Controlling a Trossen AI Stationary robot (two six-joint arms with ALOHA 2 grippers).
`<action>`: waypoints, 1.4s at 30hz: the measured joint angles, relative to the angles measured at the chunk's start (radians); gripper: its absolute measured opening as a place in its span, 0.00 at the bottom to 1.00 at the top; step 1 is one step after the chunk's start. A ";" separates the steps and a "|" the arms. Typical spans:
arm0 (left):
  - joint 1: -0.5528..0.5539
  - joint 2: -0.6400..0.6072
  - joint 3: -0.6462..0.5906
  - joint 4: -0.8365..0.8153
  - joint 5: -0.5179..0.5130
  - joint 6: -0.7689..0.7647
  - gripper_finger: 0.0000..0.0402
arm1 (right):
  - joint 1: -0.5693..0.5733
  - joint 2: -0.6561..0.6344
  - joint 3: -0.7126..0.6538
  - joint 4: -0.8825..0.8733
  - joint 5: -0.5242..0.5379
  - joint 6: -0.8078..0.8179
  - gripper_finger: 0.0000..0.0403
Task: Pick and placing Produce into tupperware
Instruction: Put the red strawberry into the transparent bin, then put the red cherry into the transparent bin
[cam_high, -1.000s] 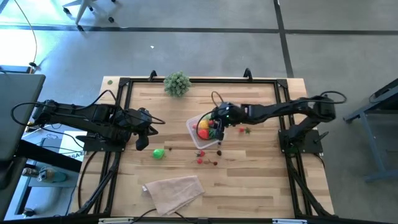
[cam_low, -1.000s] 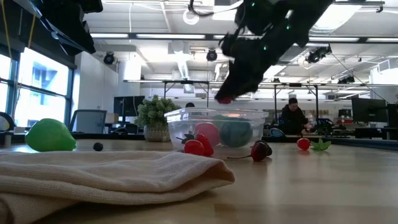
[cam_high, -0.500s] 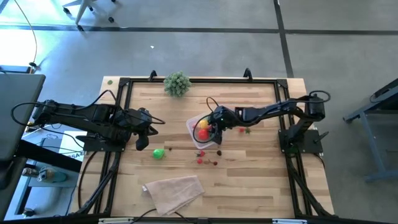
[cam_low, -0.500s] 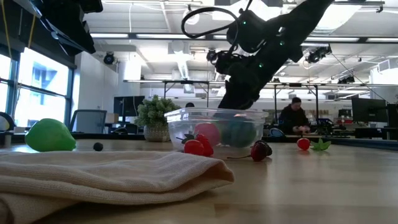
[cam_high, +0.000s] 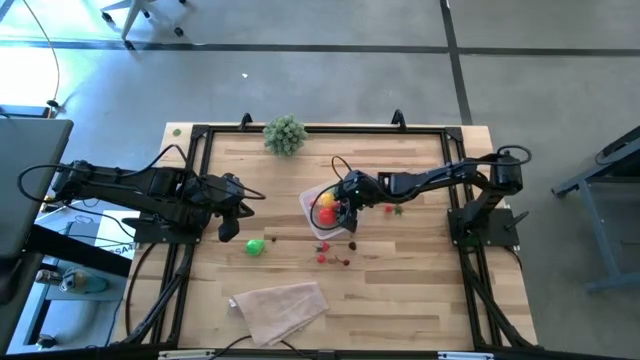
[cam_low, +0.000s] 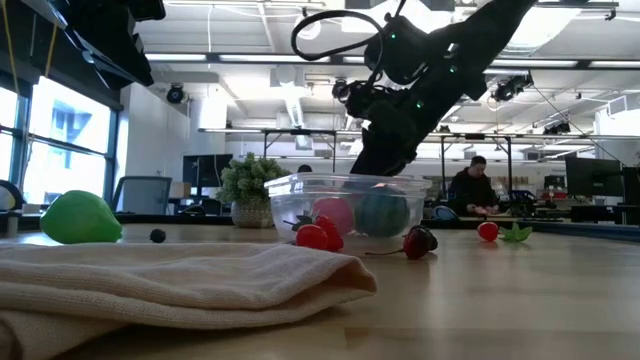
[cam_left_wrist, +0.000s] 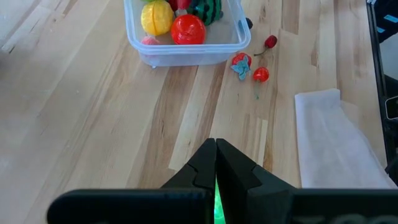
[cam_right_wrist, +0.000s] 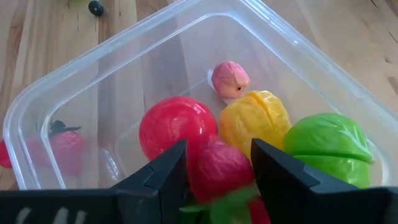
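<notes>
The clear tupperware (cam_high: 312, 200) stands mid-table and holds a red ball (cam_right_wrist: 174, 127), a yellow piece (cam_right_wrist: 255, 121), a green piece (cam_right_wrist: 326, 143) and a small pink piece (cam_right_wrist: 230, 79). My right gripper (cam_right_wrist: 219, 163) dips into the tupperware from the table's right side, with a red strawberry (cam_right_wrist: 221, 171) between its fingers. Loose produce lies on the table: a green piece (cam_high: 256, 247), small red pieces (cam_high: 323, 256) near the box, and a red and green piece (cam_high: 398, 209). My left gripper (cam_left_wrist: 216, 146) waits shut at the table's left side, above the wood. My right gripper has the strawberry's two sides (cam_right_wrist: 198, 168) between its two fingers. The fingers slant down into the tupperware from the table's right side. The strawberry sits low in the box, just above the red ball and the yellow piece; whether it rests on them I cannot tell.
A bushy pale-green plant ball (cam_high: 285, 133) stands at the far edge. A beige cloth (cam_high: 280, 308) lies crumpled near the front edge. A black frame (cam_high: 200, 135) runs around the table. Bare wood lies at the front right.
My right gripper has sunk from above the tupperware's rim down into the box, taking the red strawberry with it, and has then kept still there.
</notes>
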 joint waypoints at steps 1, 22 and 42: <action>0.000 0.000 0.000 0.000 0.000 0.000 0.00 | 0.000 0.000 0.000 0.000 0.000 0.000 0.43; 0.000 0.000 0.000 0.000 0.000 0.000 0.00 | 0.000 -0.201 0.002 -0.114 0.063 -0.053 0.45; 0.000 0.000 0.000 0.000 0.000 0.000 0.00 | 0.060 -0.650 -0.358 -0.374 0.277 0.222 0.45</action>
